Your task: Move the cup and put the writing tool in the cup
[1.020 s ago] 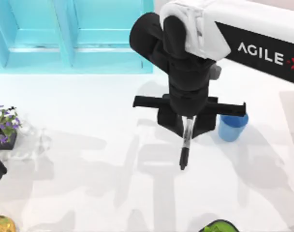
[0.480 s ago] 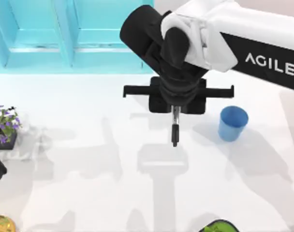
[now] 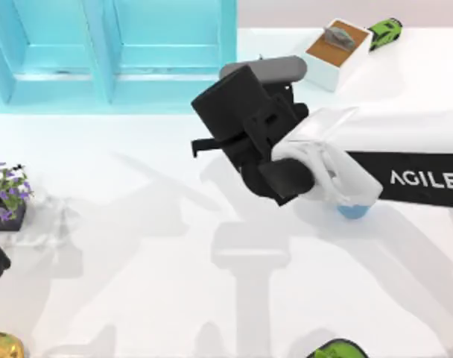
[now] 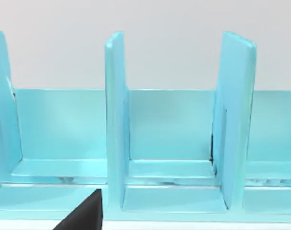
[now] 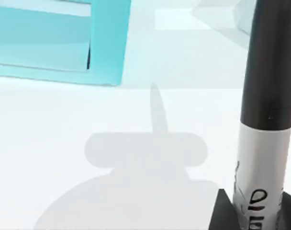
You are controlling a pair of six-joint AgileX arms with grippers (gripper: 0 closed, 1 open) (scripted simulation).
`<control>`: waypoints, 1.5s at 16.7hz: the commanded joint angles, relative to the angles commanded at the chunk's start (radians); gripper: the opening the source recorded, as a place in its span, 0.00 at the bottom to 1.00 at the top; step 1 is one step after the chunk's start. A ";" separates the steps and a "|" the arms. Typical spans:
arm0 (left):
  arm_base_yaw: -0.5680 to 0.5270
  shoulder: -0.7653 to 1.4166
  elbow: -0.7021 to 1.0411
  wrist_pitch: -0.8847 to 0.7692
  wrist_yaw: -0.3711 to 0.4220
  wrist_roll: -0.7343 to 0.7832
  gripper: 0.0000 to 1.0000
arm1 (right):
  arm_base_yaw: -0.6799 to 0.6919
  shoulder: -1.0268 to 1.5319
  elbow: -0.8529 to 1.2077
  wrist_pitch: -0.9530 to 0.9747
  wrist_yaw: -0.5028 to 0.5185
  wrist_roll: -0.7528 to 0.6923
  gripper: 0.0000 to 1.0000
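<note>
One slim, round black marker with a grey label sits clamped in the right gripper, behind and to the left of the tapered blue cup.

White tabletop, turquoise divided rack along the far left edge, white square box with a brown top far right, green toy car just beside it, potted purple flowers at the left edge, gold object at the near left corner, green object at the near edge

Cup right of centre — under right arm.
</note>
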 joint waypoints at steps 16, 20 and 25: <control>0.000 0.000 0.000 0.000 0.000 0.000 1.00 | 0.116 -0.382 -0.719 1.295 0.525 -0.565 0.00; 0.000 0.000 0.000 0.000 0.000 0.000 1.00 | 0.117 -0.387 -0.721 1.301 0.527 -0.567 0.00; 0.000 0.000 0.000 0.000 0.000 0.000 1.00 | 0.061 -0.339 -0.702 1.320 0.474 -0.551 0.00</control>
